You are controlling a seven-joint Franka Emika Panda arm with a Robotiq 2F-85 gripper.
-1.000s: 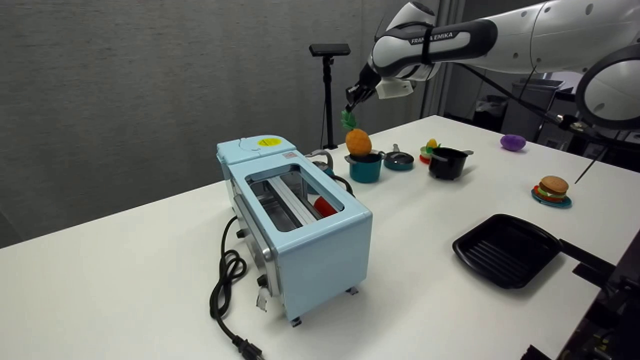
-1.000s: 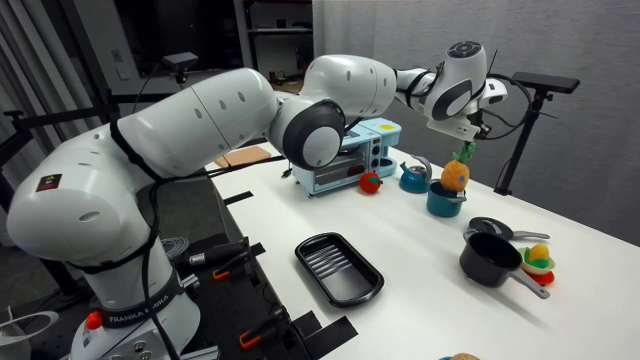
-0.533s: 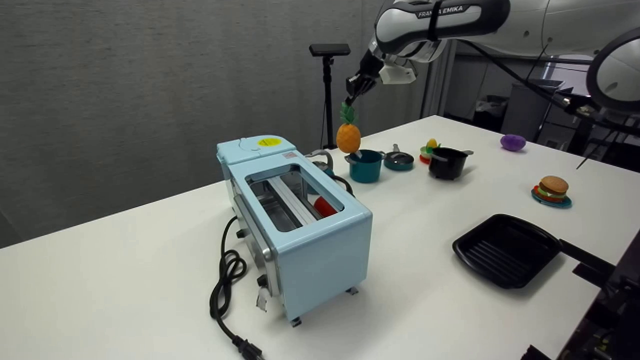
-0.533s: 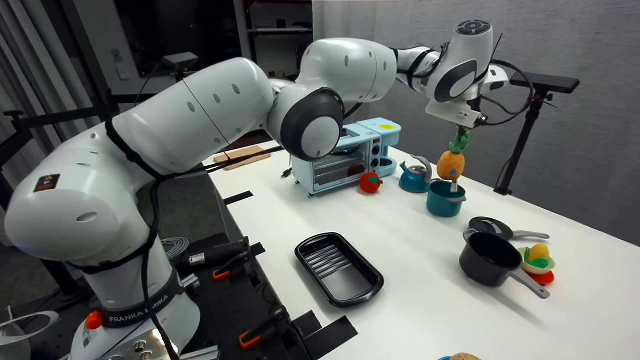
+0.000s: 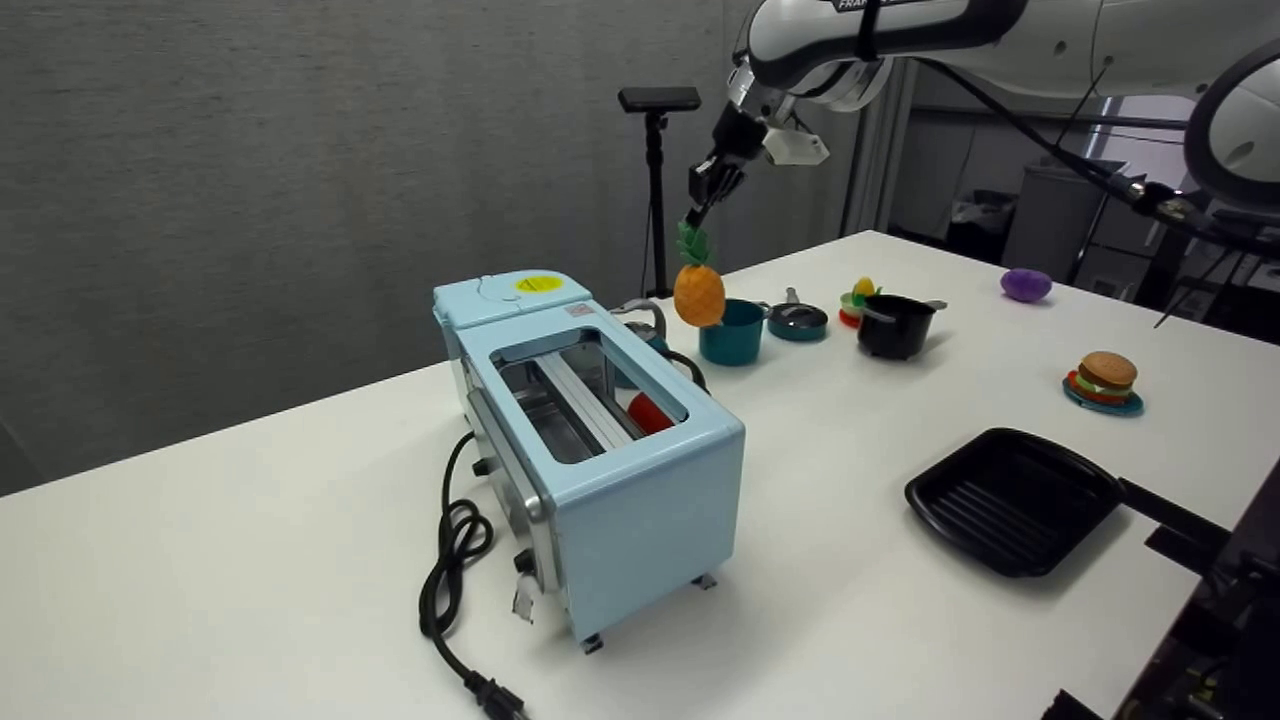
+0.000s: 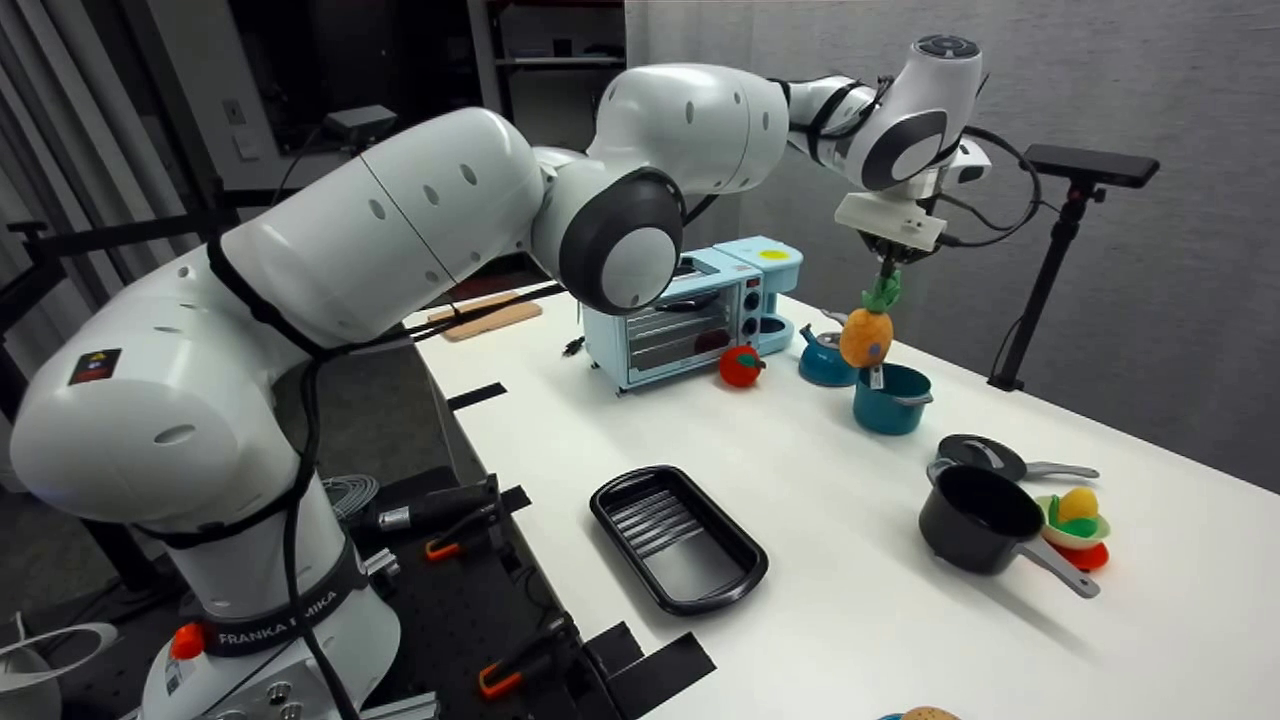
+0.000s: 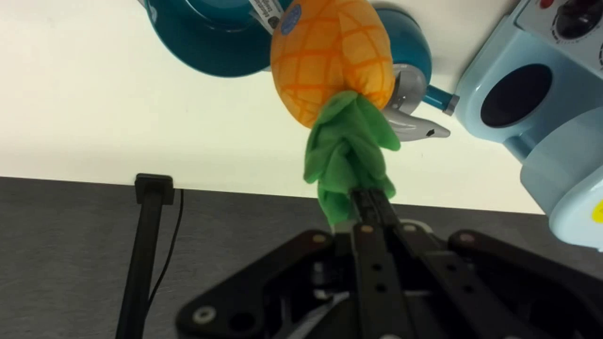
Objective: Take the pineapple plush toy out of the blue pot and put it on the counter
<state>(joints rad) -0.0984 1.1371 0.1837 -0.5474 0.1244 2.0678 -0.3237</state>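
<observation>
The orange pineapple plush toy (image 5: pixel 699 296) hangs in the air by its green leaves from my gripper (image 5: pixel 692 216). In an exterior view, the toy (image 6: pixel 866 338) is above and partly beside the blue pot (image 6: pixel 888 408), its white tag in front of the rim. In the wrist view, the thin fingertips (image 7: pixel 370 194) are pressed together on the leaves, and the toy's body (image 7: pixel 330 56) overlaps the edge of the teal pot (image 7: pixel 212 40) and the kettle. The pot stands upright on the white counter (image 5: pixel 830 500). Its inside is only partly visible.
A teal kettle (image 6: pixel 825 360) stands close beside the pot, with the light-blue toaster (image 5: pixel 640 540) and a red tomato toy (image 6: pixel 740 366) past it. A lidded pan (image 5: pixel 797 320) and black pot (image 5: pixel 893 328) stand on the pot's other side. A camera stand (image 7: pixel 150 226) rises beyond the counter edge.
The pineapple toy has been lifted from the pot. It has then shifted sideways toward the kettle, with the arm. The pot has stayed in place.
</observation>
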